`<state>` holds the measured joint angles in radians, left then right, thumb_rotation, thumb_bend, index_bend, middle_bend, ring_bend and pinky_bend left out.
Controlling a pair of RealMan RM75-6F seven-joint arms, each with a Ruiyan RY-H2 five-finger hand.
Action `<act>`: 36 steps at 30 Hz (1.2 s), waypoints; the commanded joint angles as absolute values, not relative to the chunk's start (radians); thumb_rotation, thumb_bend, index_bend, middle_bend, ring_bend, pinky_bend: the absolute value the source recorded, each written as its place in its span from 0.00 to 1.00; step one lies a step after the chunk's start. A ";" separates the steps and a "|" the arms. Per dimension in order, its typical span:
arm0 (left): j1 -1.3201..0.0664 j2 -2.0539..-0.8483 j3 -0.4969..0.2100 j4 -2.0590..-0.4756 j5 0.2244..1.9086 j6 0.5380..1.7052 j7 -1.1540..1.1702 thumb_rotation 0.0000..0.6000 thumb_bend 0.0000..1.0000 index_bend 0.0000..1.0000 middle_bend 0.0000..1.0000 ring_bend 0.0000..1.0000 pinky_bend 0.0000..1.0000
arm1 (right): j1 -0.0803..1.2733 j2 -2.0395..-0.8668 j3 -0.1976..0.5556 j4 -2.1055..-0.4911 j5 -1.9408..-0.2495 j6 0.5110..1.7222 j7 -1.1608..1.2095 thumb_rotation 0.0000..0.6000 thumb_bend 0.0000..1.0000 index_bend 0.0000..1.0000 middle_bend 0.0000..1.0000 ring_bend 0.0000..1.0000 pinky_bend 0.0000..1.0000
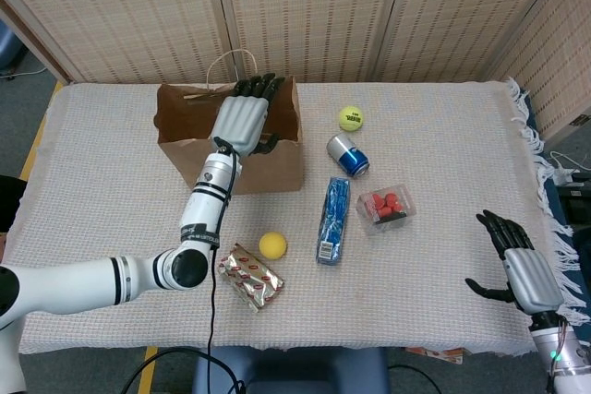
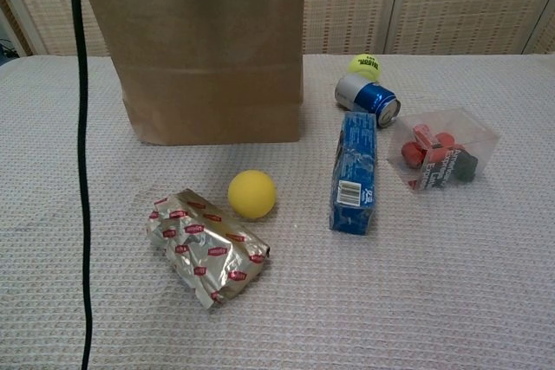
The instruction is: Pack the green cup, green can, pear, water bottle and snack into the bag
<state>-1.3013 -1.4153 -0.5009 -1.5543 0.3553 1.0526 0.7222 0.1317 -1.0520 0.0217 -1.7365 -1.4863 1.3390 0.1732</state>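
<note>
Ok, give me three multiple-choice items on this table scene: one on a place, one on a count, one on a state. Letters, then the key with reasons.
1. Where does the yellow ball lie?
A. Inside the paper bag
B. Between the silver snack pack and the blue box
C. Beside the right robot hand

2. How many balls are on the table?
A. One
B. Two
C. Three

3. How is the blue and silver can?
A. Lying on its side
B. Standing upright
C. Held by a robot hand

Key:
1 B, the head view shows it between the pack and the box, in front of the paper bag.
2 B, only the yellow ball and the tennis ball show.
3 A, it lies on the cloth; the left robot hand is at the bag's mouth and the right robot hand is open by the table edge.
</note>
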 commanded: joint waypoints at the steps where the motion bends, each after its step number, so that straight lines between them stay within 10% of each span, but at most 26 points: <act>1: -1.285 -1.421 -0.513 -1.566 0.405 1.085 0.657 1.00 0.34 0.00 0.00 0.00 0.07 | 0.133 -1.049 0.024 -1.735 -1.482 1.336 0.182 1.00 0.07 0.00 0.00 0.00 0.00; 7: -1.244 -1.419 -0.514 -1.581 0.530 1.145 0.567 1.00 0.47 0.04 0.02 0.04 0.15 | 0.133 -1.047 0.025 -1.734 -1.483 1.336 0.191 1.00 0.07 0.00 0.00 0.00 0.00; 11: -1.141 -1.394 -0.524 -1.642 0.707 1.323 0.424 1.00 0.56 0.32 0.22 0.25 0.40 | 0.131 -1.047 0.022 -1.735 -1.486 1.338 0.186 1.00 0.07 0.00 0.00 0.00 0.00; 21: -0.800 -1.150 -0.345 -1.904 1.013 1.425 0.207 1.00 0.59 0.54 0.50 0.48 0.55 | 0.129 -1.055 0.023 -1.737 -1.480 1.339 0.166 1.00 0.07 0.00 0.00 0.00 0.00; 28: -0.632 -1.070 -0.067 -1.826 1.405 1.418 0.129 1.00 0.55 0.49 0.44 0.44 0.49 | 0.125 -1.059 0.020 -1.736 -1.485 1.345 0.148 1.00 0.07 0.00 0.00 0.00 0.00; 33: -0.555 -1.079 0.108 -1.752 1.576 1.358 0.177 1.00 0.37 0.08 0.06 0.09 0.17 | 0.126 -1.064 0.019 -1.733 -1.484 1.344 0.135 1.00 0.07 0.00 0.00 0.00 0.00; 36: -0.516 -1.132 0.159 -1.735 1.632 1.345 0.176 1.00 0.35 0.00 0.00 0.00 0.07 | 0.125 -1.065 0.019 -1.733 -1.484 1.345 0.130 1.00 0.07 0.00 0.00 0.00 0.00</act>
